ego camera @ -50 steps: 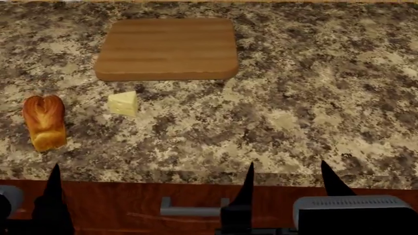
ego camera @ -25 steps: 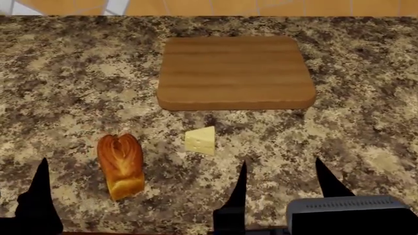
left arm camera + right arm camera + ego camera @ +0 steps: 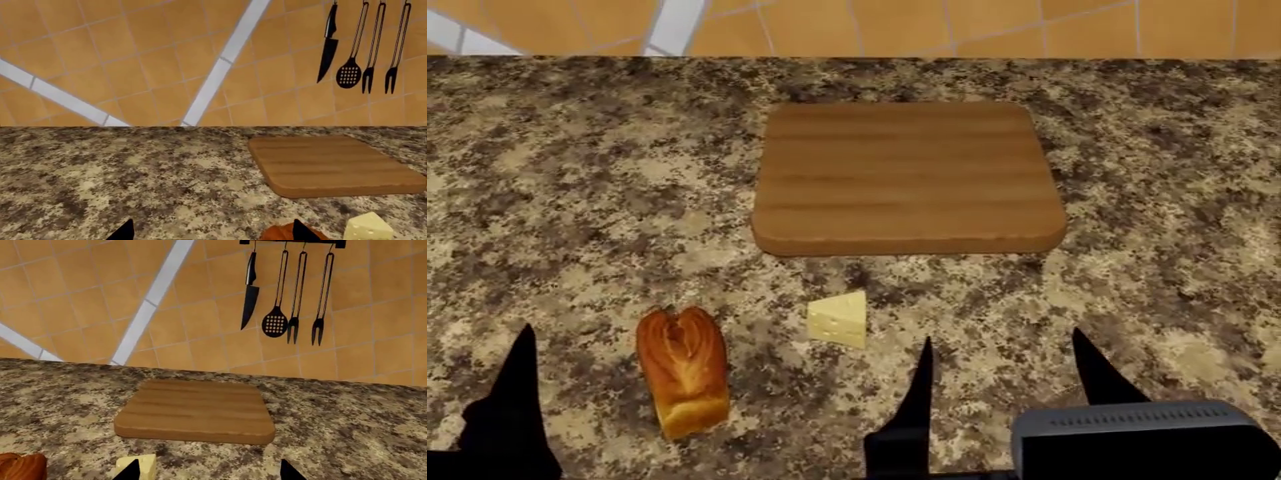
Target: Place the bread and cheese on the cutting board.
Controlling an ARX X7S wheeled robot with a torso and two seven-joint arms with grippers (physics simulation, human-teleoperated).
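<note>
Cutting board (image 3: 908, 178): it is being seen lying flat on the granite counter (image 3: 587, 200), well beyond the fingertips of both grippers, with nothing being carried on its top.

Bread (image 3: 683, 368): it is being seen lying on the counter short of the board, between the left gripper's fingertip at the head view's left edge and the right gripper's inner fingertip. In the left wrist view only its crust is being shown, just beside one fingertip; touching cannot be told.

Cheese (image 3: 839, 319): it is being seen resting on the counter between the bread and the board's near edge, apart from both, and just ahead of the right gripper's inner fingertip. It is not being touched by any finger.

Left gripper (image 3: 210, 230): its two dark fingertips are being held wide apart and nothing is being gripped between them. Bare counter is being seen in the gap.

Right gripper (image 3: 210, 470): its fingertips are likewise being held spread, with nothing being grasped. The board is being seen straight ahead of the gap, and the cheese is being seen just beside one fingertip.

Wall: orange tiles are being seen behind the counter, and a rack of utensils (image 3: 290, 295) is being seen hanging there, far beyond the fingers.
</note>
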